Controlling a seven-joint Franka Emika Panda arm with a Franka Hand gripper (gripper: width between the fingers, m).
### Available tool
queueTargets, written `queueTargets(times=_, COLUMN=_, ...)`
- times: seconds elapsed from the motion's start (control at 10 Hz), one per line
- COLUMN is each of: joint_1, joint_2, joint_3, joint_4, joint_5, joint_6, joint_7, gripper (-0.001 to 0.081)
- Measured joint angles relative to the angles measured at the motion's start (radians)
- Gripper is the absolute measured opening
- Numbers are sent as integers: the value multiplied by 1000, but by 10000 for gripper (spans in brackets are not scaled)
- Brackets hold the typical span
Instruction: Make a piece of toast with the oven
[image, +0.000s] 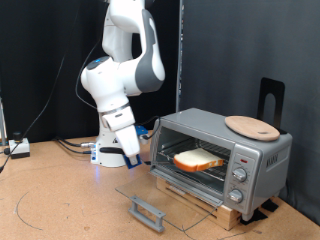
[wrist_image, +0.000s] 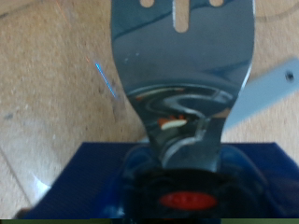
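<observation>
The silver oven stands on a wooden slatted base at the exterior view's right. Its glass door hangs open and flat. On the wire rack inside lies the piece of toast, orange-tan at the crust. My gripper hovers low just left of the oven's opening, above the door. In the wrist view a shiny metal spatula sticks out of my gripper, its black handle sitting between blue fingers. The toast does not show in the wrist view.
A round wooden board rests on top of the oven. The door's grey handle juts out toward the exterior view's bottom. Cables and a small box lie at the left on the brown table.
</observation>
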Motion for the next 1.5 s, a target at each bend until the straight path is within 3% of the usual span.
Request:
queueTargets(times=0.2, joint_1=-54, joint_2=39, joint_3=-20, joint_4=39, joint_5=-54, joint_6=-25, joint_7=41, gripper=396)
queueTargets(times=0.5, joint_1=-93, joint_2=75, joint_3=-34, joint_4=89, joint_5=-71, joint_6=-90, joint_7=119, gripper=396)
queueTargets(times=0.6, joint_1=-95, joint_2=83, joint_3=-39, joint_4=101, joint_5=-70, joint_6=-108, joint_7=158, gripper=396)
queueTargets(times=0.8, joint_1=-95, joint_2=81, joint_3=-39, joint_4=97, joint_5=-63, joint_6=-110, joint_7=118, gripper=396)
queueTargets(times=1.2, joint_1=-95, joint_2=-2, joint_3=-105, joint_4=103, joint_5=-9, joint_6=-292, joint_7=11, gripper=396)
queueTargets(times=1.5, joint_1=-99, joint_2=-34, joint_3=-109, joint_4=97, joint_5=-65, joint_6=-283, joint_7=50, gripper=396)
